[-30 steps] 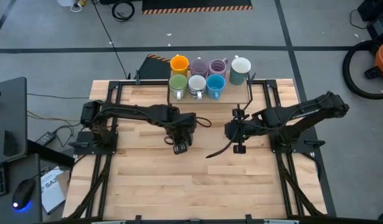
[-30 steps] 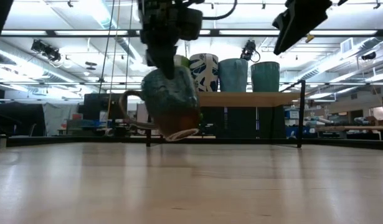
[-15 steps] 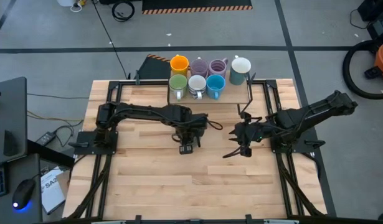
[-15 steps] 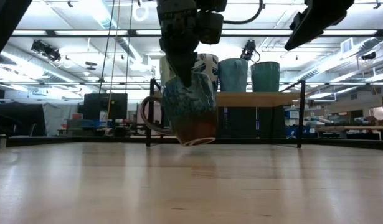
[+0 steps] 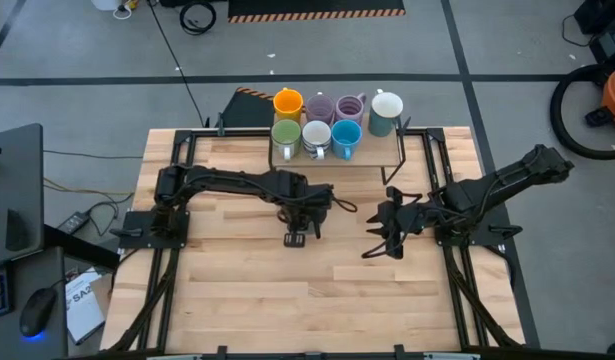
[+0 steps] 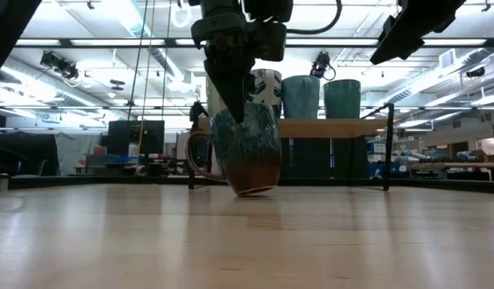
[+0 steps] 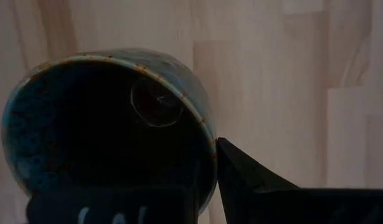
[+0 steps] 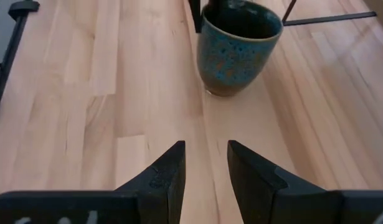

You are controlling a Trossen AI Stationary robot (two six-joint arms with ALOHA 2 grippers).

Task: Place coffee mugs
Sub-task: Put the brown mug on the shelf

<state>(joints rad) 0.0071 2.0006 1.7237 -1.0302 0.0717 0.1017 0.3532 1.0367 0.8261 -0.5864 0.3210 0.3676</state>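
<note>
Glazed ceramic makes the dark speckled blue mug with brown base point(image 6: 245, 152) rigid, slick and chippable. It is clamped by its rim wall in the left pincer point(image 5: 299, 226), low over mid-counter point(image 5: 237, 290); the right pincer point(image 8: 203, 163) waits nearby, fingers apart and empty

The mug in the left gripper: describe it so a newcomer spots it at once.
On the wooden table, look in front of the raised shelf of mugs. The left gripper pinches the speckled dark teal mug by its rim; only this mug is off the shelf.
</note>
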